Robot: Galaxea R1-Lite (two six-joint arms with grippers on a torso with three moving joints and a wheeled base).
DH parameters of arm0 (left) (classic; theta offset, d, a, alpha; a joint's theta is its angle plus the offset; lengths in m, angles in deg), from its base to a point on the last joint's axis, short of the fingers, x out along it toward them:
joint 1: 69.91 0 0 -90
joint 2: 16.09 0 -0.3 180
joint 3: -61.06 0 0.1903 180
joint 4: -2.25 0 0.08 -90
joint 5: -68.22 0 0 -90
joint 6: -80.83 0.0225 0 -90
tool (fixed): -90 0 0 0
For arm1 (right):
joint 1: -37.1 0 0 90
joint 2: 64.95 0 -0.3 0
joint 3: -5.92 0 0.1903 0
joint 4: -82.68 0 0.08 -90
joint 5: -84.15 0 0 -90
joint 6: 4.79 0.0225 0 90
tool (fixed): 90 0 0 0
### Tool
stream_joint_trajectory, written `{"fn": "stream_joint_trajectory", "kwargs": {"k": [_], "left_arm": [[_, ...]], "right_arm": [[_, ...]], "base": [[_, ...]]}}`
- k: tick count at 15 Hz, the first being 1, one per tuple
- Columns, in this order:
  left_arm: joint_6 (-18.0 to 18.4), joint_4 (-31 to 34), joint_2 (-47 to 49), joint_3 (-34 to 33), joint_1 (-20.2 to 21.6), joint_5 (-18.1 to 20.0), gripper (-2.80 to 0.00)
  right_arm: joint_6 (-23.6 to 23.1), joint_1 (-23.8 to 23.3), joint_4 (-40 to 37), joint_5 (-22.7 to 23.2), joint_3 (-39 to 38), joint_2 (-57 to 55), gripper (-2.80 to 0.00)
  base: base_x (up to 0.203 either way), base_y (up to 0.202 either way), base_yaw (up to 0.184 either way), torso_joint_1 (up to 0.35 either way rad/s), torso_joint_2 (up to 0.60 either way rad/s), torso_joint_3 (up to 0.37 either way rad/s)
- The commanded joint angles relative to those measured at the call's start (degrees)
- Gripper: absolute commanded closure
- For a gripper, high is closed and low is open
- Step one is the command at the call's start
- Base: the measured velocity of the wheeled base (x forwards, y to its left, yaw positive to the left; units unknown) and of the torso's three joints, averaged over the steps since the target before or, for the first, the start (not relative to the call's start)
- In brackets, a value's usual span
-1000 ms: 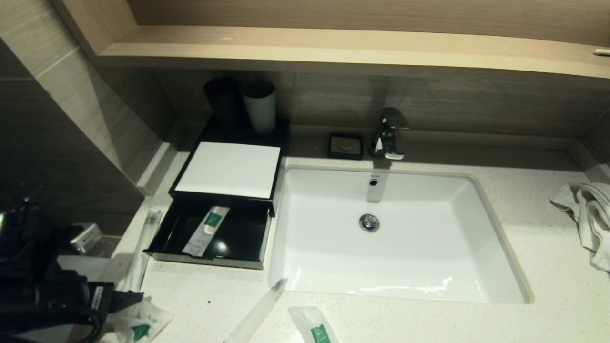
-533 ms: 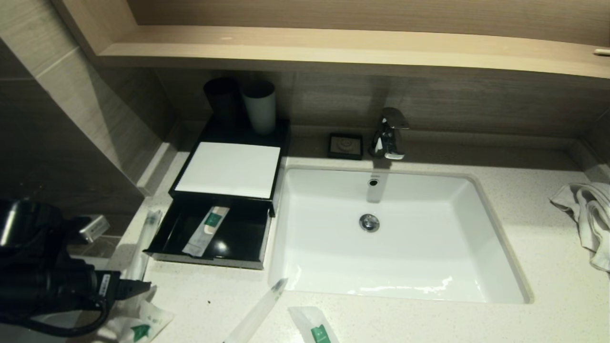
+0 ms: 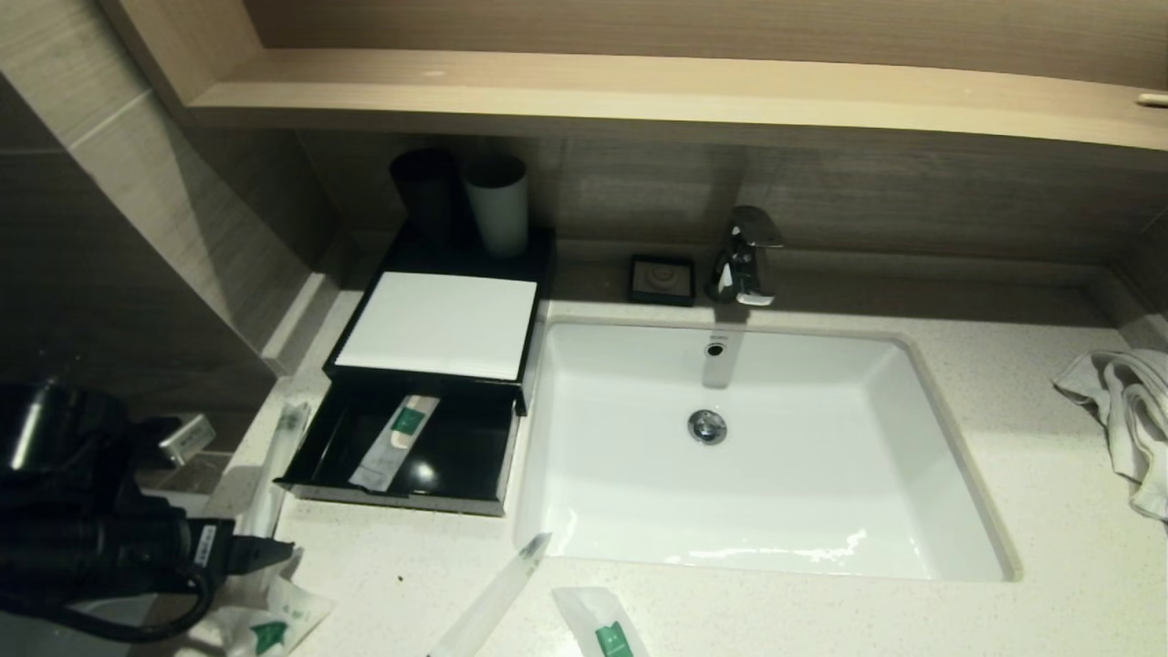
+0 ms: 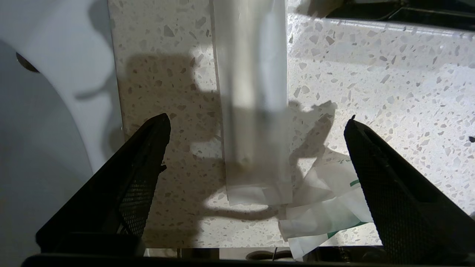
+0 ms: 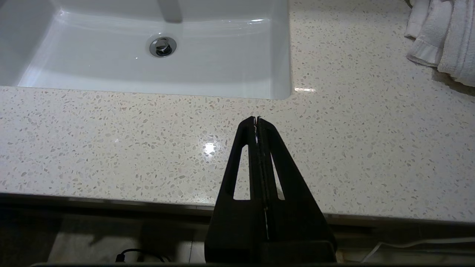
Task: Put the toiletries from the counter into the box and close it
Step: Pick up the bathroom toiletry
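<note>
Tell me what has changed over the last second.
The left claw has moved a little forward along the counter's left edge, toward the long clear-wrapped stick, and hangs open over it, holding nothing. The open drawer with its sachet, the other packets and the towel stayed put.

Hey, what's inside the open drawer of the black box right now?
One green-labelled sachet lies diagonally in the drawer of the box. The visible floor around it is bare and glossy. The back of the drawer is hidden under the white top panel, so anything there cannot be seen.
</note>
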Motion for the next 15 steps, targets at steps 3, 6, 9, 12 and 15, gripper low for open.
{"fn": "stream_joint_trajectory", "kwargs": {"k": [3,6,9,12,15], "left_arm": [[0.1,0.0,0.4,0.0,0.0,0.1,-2.80],[0.1,0.0,0.6,0.0,0.0,0.1,-2.80],[0.2,0.0,0.7,0.1,0.0,0.0,-2.80],[0.2,0.0,0.7,-0.1,0.0,-1.2,0.00],[0.2,0.0,0.7,-0.6,0.0,-1.2,0.00]], "right_arm": [[0.0,0.0,0.0,0.0,0.0,0.0,0.00],[0.0,0.0,0.0,0.0,0.0,0.0,0.00],[0.0,0.0,0.0,0.0,0.0,0.0,0.00],[0.0,0.0,0.0,0.0,0.0,0.0,0.00],[0.0,0.0,0.0,0.0,0.0,0.0,0.00]], "base": [[0.000,0.000,0.000,0.000,0.00,0.000],[0.000,0.000,0.000,0.000,0.00,0.000],[0.000,0.000,0.000,0.000,0.00,0.000],[0.000,0.000,0.000,0.000,0.00,0.000],[0.000,0.000,0.000,0.000,0.00,0.000]]}}
